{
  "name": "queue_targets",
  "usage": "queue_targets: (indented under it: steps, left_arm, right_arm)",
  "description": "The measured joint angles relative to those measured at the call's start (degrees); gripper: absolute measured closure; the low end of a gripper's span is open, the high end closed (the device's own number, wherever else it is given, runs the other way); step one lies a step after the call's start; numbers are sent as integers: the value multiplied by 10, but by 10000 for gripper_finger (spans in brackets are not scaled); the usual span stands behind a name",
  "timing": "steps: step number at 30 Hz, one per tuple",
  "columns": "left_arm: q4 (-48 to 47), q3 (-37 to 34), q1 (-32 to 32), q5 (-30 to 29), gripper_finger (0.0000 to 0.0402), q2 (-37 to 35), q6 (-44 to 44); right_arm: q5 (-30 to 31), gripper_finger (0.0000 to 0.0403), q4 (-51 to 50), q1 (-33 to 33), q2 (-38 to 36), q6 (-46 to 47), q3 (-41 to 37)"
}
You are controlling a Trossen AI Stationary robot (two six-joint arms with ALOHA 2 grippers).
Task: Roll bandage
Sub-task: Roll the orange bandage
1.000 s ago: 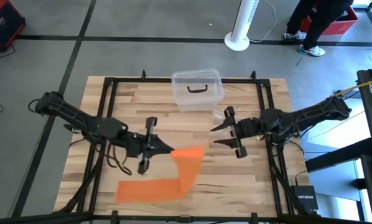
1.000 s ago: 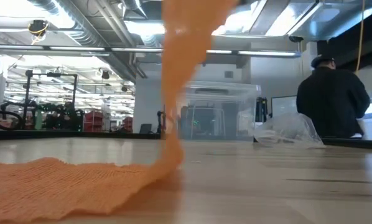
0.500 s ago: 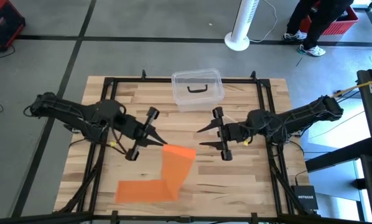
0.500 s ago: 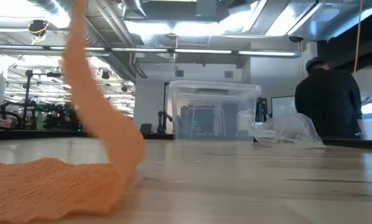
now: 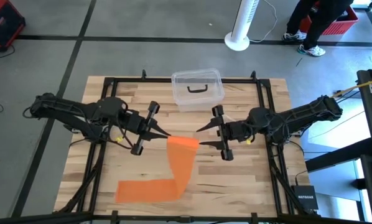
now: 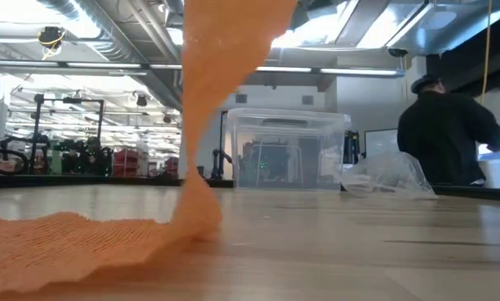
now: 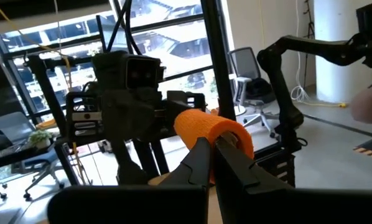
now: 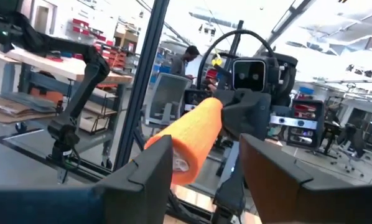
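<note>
The bandage is an orange strip. Its upper end is wound into a small roll (image 5: 183, 142) held in the air above mid-table. From the roll a band (image 6: 212, 125) hangs down, and its tail (image 5: 145, 189) lies flat on the wood near the front edge. My left gripper (image 5: 163, 134) is shut on the roll's left end. My right gripper (image 5: 201, 137) stands open at the roll's right end, one finger on each side of it. My left gripper pinches the roll's end that faces it (image 7: 216, 132) between its two shut fingers. The fingers come level from the table's left and point along the roll's axis. The roll is lifted clear and lies about level, with the band hanging below it. My right gripper's fingers (image 8: 158, 165) stand wide around the roll's other end (image 8: 183, 160); whether one touches it I cannot tell.
A clear plastic box (image 5: 197, 89) with a black handle stands at the far middle of the table. A crumpled clear wrapper (image 6: 385, 176) lies right of the box. A person (image 6: 446, 134) stands beyond the table's right side. Bare wood lies at the front right.
My left gripper has carried the roll toward the table's far edge and rolled its wrist. My right gripper has moved left toward the roll and risen, staying open. The hanging band has swung left, then back right, while its tail stayed flat on the table.
</note>
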Motion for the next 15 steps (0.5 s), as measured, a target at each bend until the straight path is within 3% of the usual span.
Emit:
queue_targets:
  steps: [15]
  left_arm:
    - [11, 0, -1, -17, 401, 4, 22]
  right_arm:
    - [25, 217, -10, 0, 0, 0, 0]
